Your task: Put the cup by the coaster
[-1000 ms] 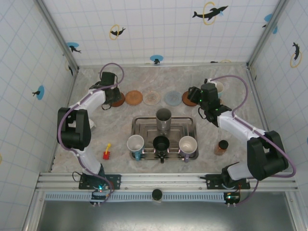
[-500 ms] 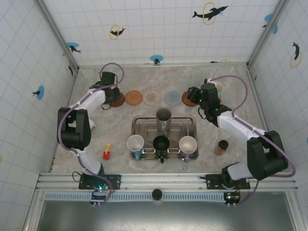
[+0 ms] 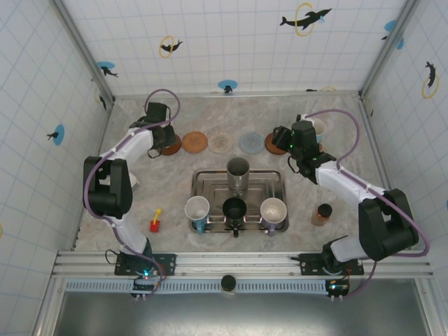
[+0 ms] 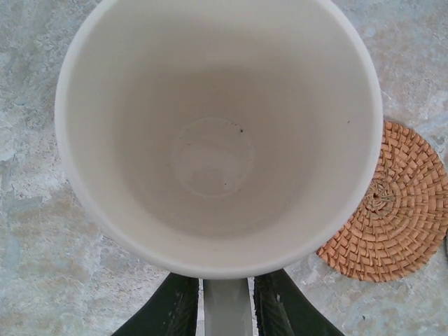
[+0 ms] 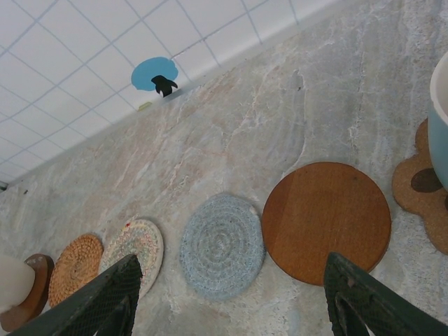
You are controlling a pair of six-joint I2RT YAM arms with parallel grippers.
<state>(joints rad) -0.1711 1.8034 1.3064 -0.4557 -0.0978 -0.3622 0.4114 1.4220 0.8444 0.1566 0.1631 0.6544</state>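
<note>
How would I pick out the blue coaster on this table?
Find the metal tray in the middle of the table, then look just past it to the row of round coasters along the far side. The blue coaster lies between a pale speckled one and a smooth brown one. It is the only blue-grey woven disc there.

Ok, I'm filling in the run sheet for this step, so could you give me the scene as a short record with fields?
cup: white cup, upright, empty, beside the woven orange coaster
left tool: fingers either side of the cup's handle; grip cannot be told
right tool: open, empty, over the coaster row
below right tool: blue-grey coaster, brown round coaster
tray: metal tray with a steel cup and a black mug
</note>
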